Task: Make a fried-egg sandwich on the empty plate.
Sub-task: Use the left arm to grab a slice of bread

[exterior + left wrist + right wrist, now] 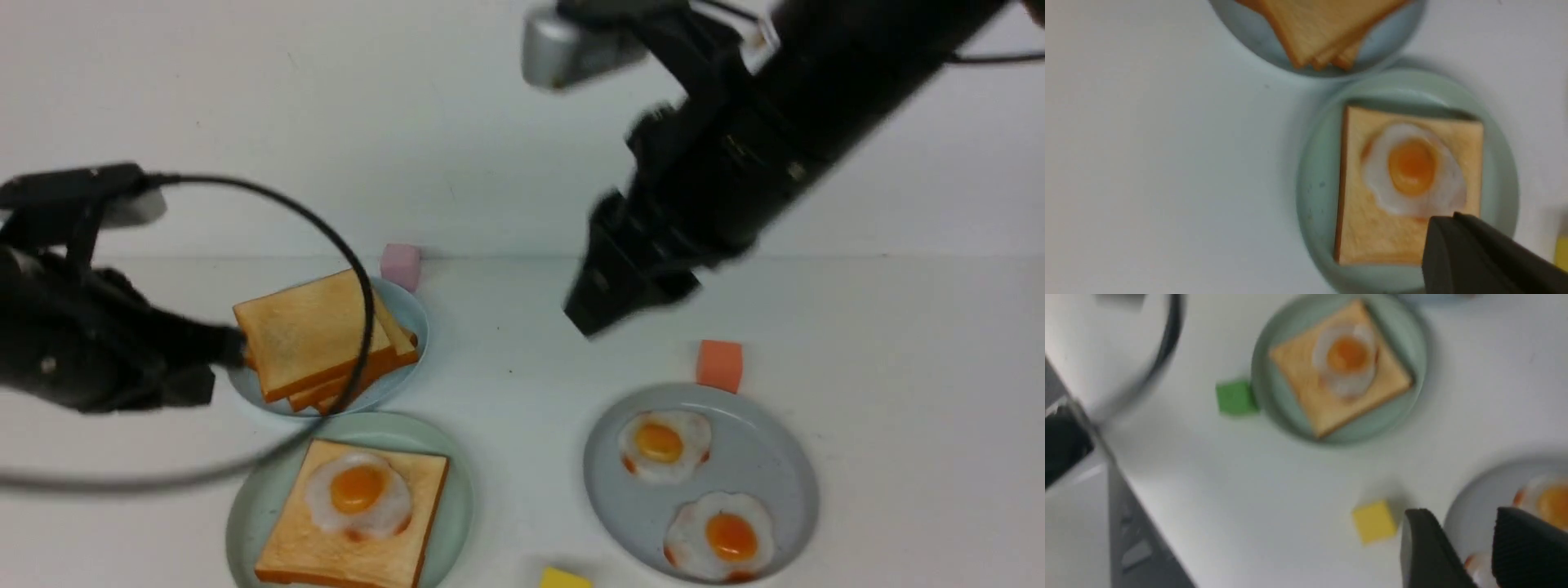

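Needing a top slice — toast stack [306, 335] lies just frame-right of my clenched, empty L gripper [231, 347]; R gripper [589, 317], open, hangs farther.

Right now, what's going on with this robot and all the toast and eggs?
A two-armed robot is building a fried-egg sandwich. The green plate holds one toast slice with a fried egg on it, no top slice yet. The left hand is shut and empty, near the toast stack on the blue plate. The right hand hangs open and empty, raised near the grey plate with two more eggs.
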Robot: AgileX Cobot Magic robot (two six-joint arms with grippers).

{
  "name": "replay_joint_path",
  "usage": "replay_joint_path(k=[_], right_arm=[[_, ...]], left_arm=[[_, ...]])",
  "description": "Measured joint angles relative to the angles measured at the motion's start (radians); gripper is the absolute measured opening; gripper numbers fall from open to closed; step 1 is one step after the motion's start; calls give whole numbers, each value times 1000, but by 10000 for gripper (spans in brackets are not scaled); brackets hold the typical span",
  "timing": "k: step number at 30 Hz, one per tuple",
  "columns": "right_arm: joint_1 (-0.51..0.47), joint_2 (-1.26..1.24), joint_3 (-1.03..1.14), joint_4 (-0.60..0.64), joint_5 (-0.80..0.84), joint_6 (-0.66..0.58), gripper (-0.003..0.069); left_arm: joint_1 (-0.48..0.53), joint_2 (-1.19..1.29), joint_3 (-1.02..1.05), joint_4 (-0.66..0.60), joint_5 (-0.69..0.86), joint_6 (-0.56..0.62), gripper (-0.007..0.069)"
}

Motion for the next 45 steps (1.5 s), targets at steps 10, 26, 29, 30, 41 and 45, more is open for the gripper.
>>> replay_joint_path(k=[10,26,29,30,41,45], right_arm=[[0,-187,347,91,-202,-112,267],[0,-193,357,116,-233,-129,267],[0,-193,358,116,-233,-129,267],[0,-193,358,116,-233,-129,267],[0,-193,358,116,-194,-129,267],[0,-193,358,116,-182,-129,267]], left_arm=[[271,292,-37,-647,-30,313,15],[272,529,-51,-812,-172,431,347],[272,564,-52,-897,-157,509,339],[272,572,-52,-921,-152,530,334],[272,618,-53,-1023,-145,679,145],[272,618,-53,-1023,-144,681,22]])
